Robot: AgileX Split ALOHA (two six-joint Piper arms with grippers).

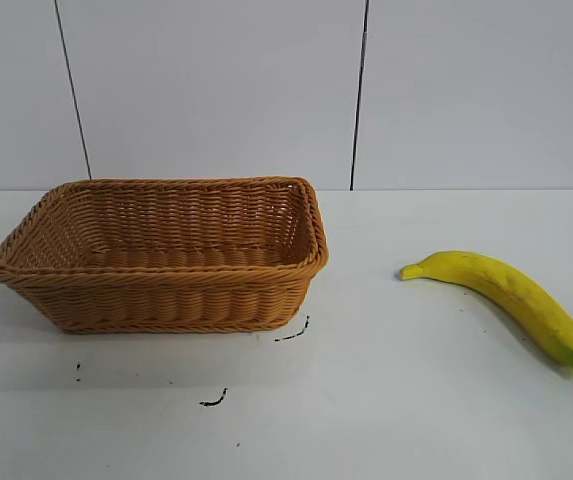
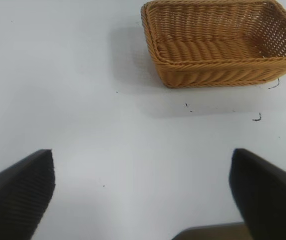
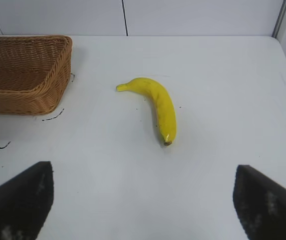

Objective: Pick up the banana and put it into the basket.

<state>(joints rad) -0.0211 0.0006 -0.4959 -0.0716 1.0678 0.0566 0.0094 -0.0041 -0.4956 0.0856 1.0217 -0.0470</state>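
Table [image 1: 386, 420] is white w/ small black marks, white panel wall behind. Basket [image 1: 166, 260] sits on the left, nothing in it. Banana [image 1: 501, 295] lies flat on the table, well apart to the right. Right gripper [image 3: 143, 200] hangs above the table near the banana, wide open, holding nothing. Left gripper [image 2: 143, 195] same, near the basket.
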